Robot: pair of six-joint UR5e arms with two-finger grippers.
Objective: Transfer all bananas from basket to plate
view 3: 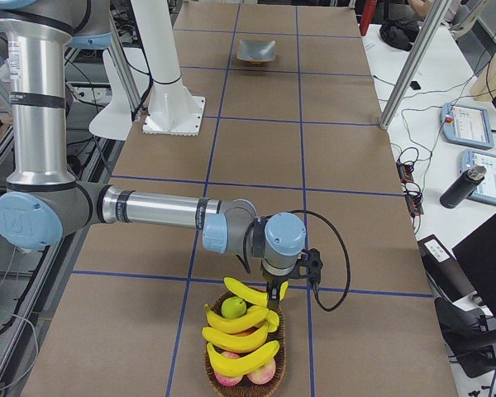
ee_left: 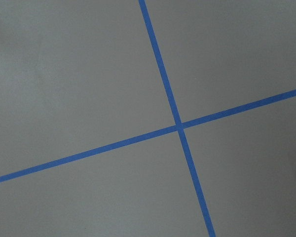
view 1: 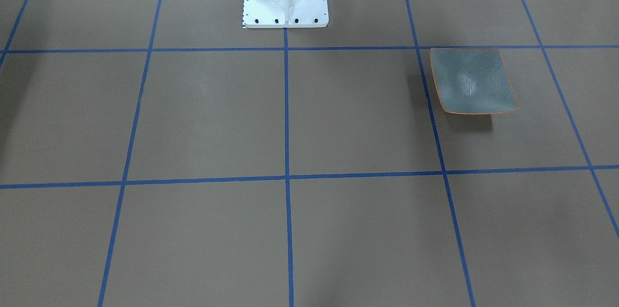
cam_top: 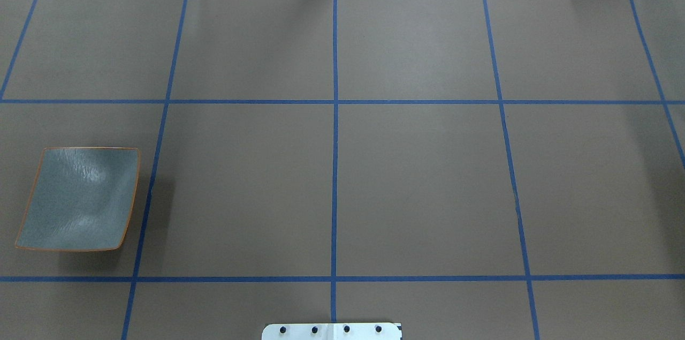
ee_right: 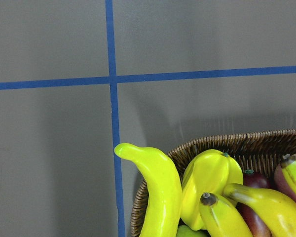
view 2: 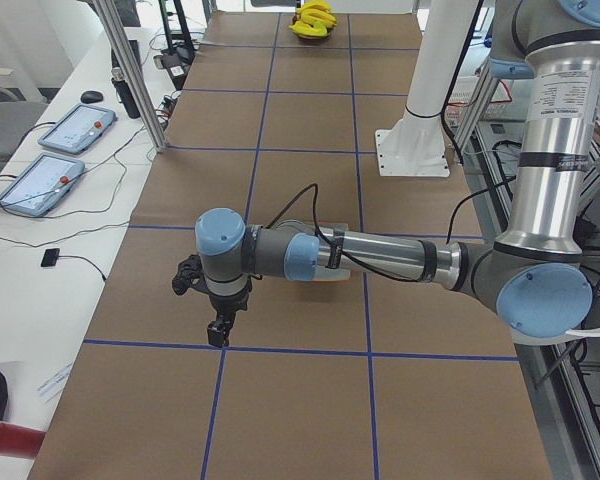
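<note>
Hanging just over the wicker rim, my right pincer [view 3: 273, 294] points down at the nearest of the bananas [view 3: 246, 293], whose end pokes out past the edge, so I judge it the easiest to take first. Whether the pincer is spread or pressed together I cannot tell (no close view shows it). Beneath and just beyond it, the basket [view 3: 279, 329] holds the other three bananas around a green apple [view 3: 233, 308]. Far off, at the other end of the table [view 3: 256, 149], the plate [view 3: 256, 51] lies bare, waiting near my left pincer [view 2: 218, 335], whose state I cannot tell either.
</note>
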